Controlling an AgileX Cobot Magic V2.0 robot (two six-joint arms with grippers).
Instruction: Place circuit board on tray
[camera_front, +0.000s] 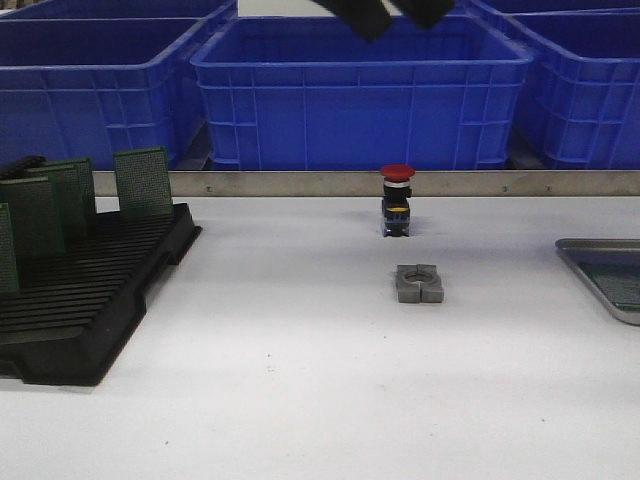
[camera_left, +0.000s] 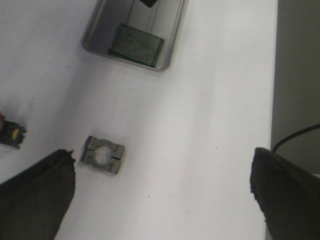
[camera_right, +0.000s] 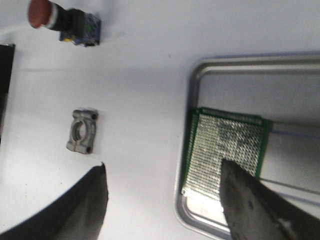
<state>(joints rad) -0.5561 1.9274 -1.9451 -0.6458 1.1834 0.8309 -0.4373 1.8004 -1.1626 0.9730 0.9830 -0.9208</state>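
Note:
The silver-grey tray lies at the table's right edge, cut off by the front view. A green circuit board lies flat in it, also seen in the left wrist view. More green boards stand in a black slotted rack at the left. My left gripper is open and empty, high above the table, apart from the tray. My right gripper is open and empty above the tray's near rim, with one finger over the board.
A grey metal clamp lies mid-table, with a red-capped push button behind it. Blue plastic bins stand behind a metal rail at the back. Dark gripper parts show at the top edge of the front view.

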